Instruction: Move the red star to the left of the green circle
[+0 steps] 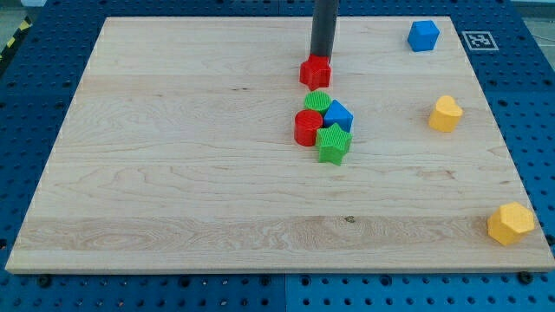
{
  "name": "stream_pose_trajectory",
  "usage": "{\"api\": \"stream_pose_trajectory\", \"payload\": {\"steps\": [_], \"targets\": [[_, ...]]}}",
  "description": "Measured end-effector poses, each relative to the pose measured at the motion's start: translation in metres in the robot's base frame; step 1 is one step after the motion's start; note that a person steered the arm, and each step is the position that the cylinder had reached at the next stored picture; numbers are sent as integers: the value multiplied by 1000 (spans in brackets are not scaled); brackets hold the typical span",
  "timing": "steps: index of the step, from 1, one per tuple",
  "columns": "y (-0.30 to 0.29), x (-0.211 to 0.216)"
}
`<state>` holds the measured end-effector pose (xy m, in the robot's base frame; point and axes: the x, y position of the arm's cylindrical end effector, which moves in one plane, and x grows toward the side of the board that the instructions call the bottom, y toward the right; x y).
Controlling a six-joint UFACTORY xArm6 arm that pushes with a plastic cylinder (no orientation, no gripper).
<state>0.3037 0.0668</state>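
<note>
Red star block [316, 73]: just above green circle block [317, 101], my gripperless tip [322, 56] touching its top edge, holding nothing.

Pale wooden board [173, 173] with visible grain, matt; red star [316, 72] looks ribbed plastic; rod dark, matt

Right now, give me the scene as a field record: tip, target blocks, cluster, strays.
tip: my tip at the red star's top edge, on its far side
red star: just above the green circle, a small gap between them
green circle: top of the central cluster
cluster: red cylinder, blue block, green star packed together
strays: blue cube top right; yellow block right; yellow hexagon bottom right
board: wooden board
</note>
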Motion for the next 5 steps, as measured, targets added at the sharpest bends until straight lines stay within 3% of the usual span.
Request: {"api": "stream_pose_trajectory", "payload": {"steps": [2,5], "targets": [[15,26],[-39,32]]}}
